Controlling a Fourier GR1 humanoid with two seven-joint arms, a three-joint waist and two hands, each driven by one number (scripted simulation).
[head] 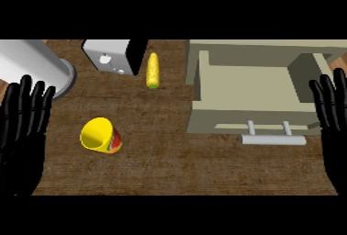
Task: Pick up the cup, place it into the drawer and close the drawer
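From my seat at the controls, nothing of the task had been done: the cup (101, 135) stood upright on the wooden counter (203, 170), left of centre, and the drawer (247, 94) stood pulled open at the upper right with its handle (272, 139) facing me and nothing visible inside.

The relation I cared about was cup to hand. The cup stood just to the right of my left hand (25, 124), which rested at the left edge with fingers straight and up, released and holding nothing. My right hand (332, 114) was likewise open and unoccupied at the far right edge, beside the drawer and well apart from the cup. So the left was plainly the nearer one. The cup's yellow mouth faced straight up, and its red-banded body stood upright beneath, so I judged a grasp would not need to come across a slanted axis.

Beyond the cup, a yellow-green vegetable (153, 69) lay lengthwise near a grey box (108, 56), and a pale cylinder (34, 64) sat at the upper left, all clear of the path to the drawer.
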